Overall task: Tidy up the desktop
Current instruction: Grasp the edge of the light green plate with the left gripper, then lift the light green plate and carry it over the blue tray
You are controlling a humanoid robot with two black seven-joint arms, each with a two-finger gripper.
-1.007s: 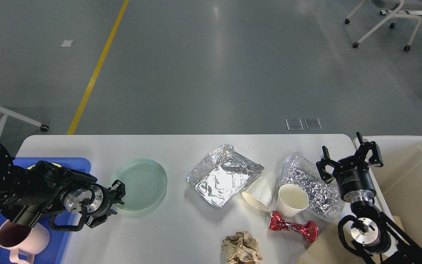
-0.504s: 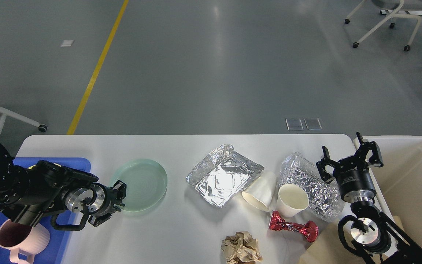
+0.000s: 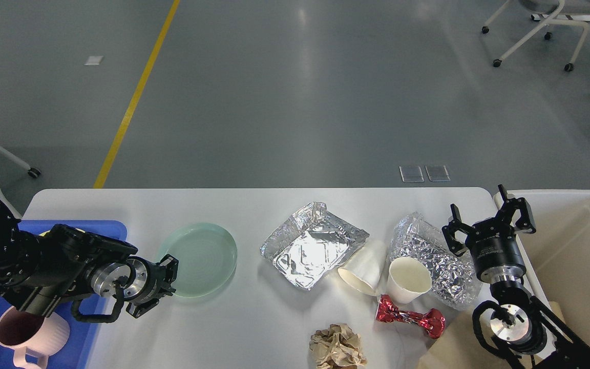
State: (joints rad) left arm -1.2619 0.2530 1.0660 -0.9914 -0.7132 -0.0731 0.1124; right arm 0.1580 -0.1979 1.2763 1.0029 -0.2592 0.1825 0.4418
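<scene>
gripping what looks like the green plate (image 3: 200, 259) rim, left end effector (image 3: 164, 284); right end effector (image 3: 487, 225) spread, empty.

Glossy grey floor (image 3: 295, 92), yellow line (image 3: 133, 97), white wheeled chair (image 3: 541, 31).

On the desktop (image 3: 254, 318), a plate (image 3: 198, 259) lies left of a foil tray (image 3: 311, 249); two cups (image 3: 408, 279) sit right of it, a paper ball (image 3: 337, 346) in front, a bin (image 3: 576, 256) far right.

Green plate (image 3: 200, 259) now slightly rightward, nudged by left gripper (image 3: 164, 282).
</scene>
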